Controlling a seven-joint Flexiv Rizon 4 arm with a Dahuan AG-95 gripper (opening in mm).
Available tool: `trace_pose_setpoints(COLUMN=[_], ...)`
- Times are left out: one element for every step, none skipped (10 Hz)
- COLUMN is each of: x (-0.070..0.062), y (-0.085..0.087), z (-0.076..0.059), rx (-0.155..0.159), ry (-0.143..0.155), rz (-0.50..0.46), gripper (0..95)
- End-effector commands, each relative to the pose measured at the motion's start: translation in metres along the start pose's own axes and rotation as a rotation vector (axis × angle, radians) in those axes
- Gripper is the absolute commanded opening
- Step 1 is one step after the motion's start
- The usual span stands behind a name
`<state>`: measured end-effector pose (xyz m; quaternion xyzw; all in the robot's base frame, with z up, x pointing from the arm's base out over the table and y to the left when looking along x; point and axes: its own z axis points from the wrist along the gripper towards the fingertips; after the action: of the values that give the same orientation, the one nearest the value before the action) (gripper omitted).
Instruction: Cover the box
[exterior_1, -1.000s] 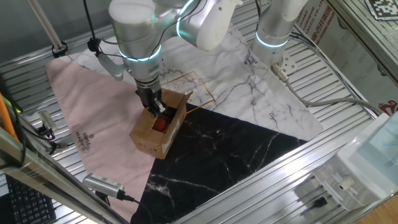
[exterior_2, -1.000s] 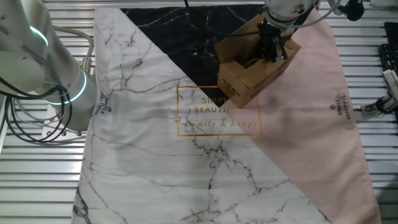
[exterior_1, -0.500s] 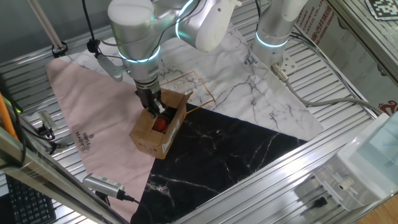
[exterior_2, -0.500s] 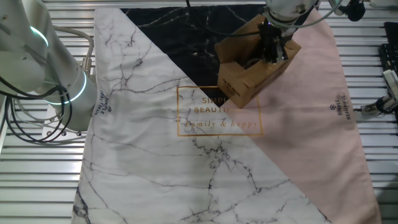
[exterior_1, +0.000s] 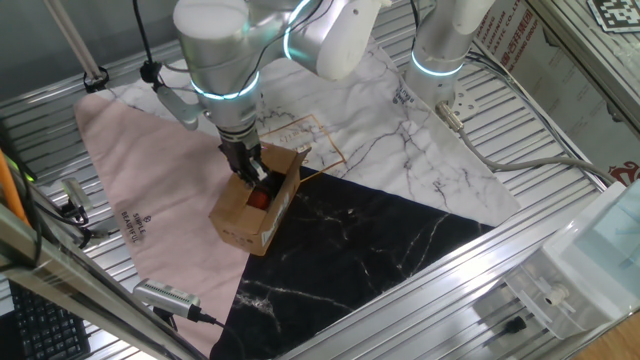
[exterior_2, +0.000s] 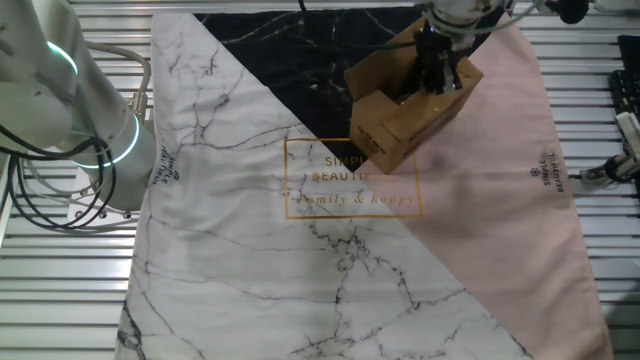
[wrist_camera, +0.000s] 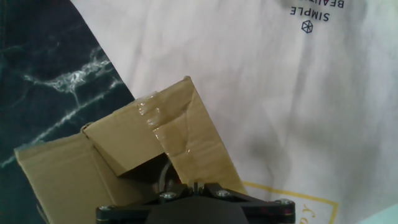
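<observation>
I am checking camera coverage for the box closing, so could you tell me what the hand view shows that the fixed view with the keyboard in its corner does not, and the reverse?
Only the hand view shows clear tape across a flap of the box at close range.

Only that fixed view shows a red object inside the box, the gripper at the open top, and a second arm behind.

Both show the box on the marbled cloth, flaps not yet closed.
</observation>
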<state>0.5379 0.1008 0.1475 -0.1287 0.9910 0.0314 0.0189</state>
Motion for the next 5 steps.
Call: trace_pose_setpoints(x=[0.001, 0.001, 0.002, 0.004, 0.005], y=[0.001, 0.002, 0.003, 0.005, 0.008], z=[-0.002, -0.003, -0.006, -0.01, -0.014], rx=[-0.002, -0.002, -0.001, -0.001, -0.001], ry=[-0.003, -0.002, 0.0, 0.002, 0.005], rz=[0.003, 0.004, 0.005, 0.008, 0.011], gripper=[0.0, 0.0, 0.0, 0.0, 0.0])
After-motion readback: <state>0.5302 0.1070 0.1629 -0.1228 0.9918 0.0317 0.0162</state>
